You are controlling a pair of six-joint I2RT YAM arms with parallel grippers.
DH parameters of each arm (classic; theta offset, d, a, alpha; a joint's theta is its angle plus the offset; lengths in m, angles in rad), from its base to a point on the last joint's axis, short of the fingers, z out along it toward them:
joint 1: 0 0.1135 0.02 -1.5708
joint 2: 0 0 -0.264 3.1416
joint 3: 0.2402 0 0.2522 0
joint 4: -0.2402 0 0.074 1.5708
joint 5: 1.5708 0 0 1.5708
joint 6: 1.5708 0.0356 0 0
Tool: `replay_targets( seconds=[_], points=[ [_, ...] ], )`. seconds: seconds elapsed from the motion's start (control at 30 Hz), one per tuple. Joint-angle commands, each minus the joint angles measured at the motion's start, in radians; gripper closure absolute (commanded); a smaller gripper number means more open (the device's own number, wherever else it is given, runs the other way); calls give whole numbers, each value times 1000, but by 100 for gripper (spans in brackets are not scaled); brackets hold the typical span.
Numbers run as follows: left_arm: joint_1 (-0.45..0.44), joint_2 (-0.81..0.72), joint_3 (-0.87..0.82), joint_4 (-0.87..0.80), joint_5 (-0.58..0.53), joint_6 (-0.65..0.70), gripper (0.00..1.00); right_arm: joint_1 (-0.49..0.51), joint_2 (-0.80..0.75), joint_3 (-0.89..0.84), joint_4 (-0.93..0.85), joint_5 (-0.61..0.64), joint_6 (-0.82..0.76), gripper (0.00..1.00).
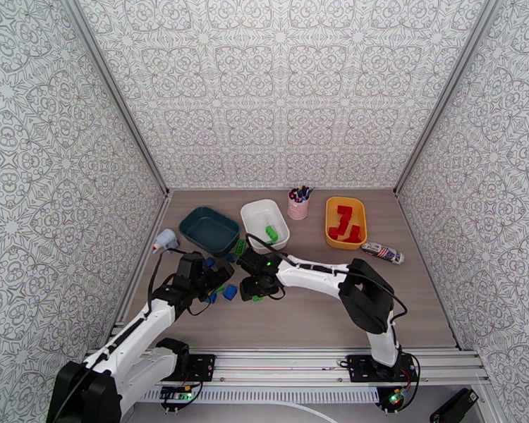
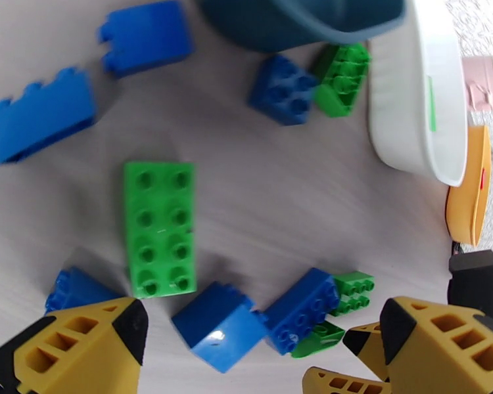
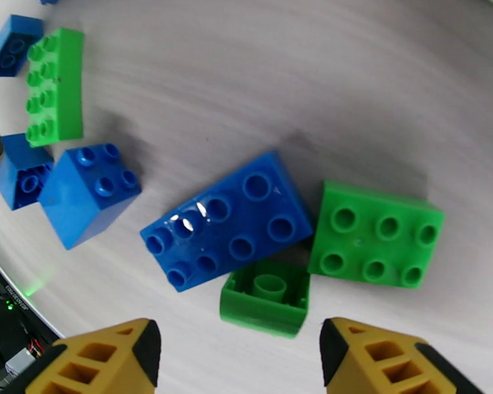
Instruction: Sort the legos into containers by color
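Pink cup of pens (image 1: 298, 204): upright, well beyond the right claw (image 1: 252, 290). Striped tube (image 1: 382, 252): lying flat, well to the right of that claw. White-and-grey object (image 1: 166, 240): beyond and left of the left claw (image 1: 219, 280), at the table (image 1: 314, 319) edge.

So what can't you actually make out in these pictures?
Top view: the loose legos are largely covered by the left hand and right hand; no count possible.
Top view: the red legos in the yellow tub overlap and are too small to count.
Left wrist view: the dark teal tub is cut off by the top edge, its inside hidden.
Left wrist view: one blue lego sits partly behind a finger.
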Motion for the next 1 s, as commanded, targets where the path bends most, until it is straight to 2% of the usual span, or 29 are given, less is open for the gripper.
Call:
replay_targets(
  seconds=[0.0, 0.43, 0.63, 0.8, 0.97],
  points=[
    [33, -33, -28, 22, 39, -34, 0, 8, 28, -6, 23, 28, 20, 35],
    [68, -83, -38, -9, 60, -29, 1, 12, 78, 5, 19, 81, 35, 43],
    [61, -71, -22, -2, 60, -22, 1, 11, 59, -4, 13, 100, 37, 61],
    [15, -27, 34, 7, 93, 2, 1, 1, 0, -30, 21, 101, 33, 66],
    [-72, 68, 98, 68, 110, 9, 1, -56, -90, -98, 82, 23, 31, 67]
  ],
)
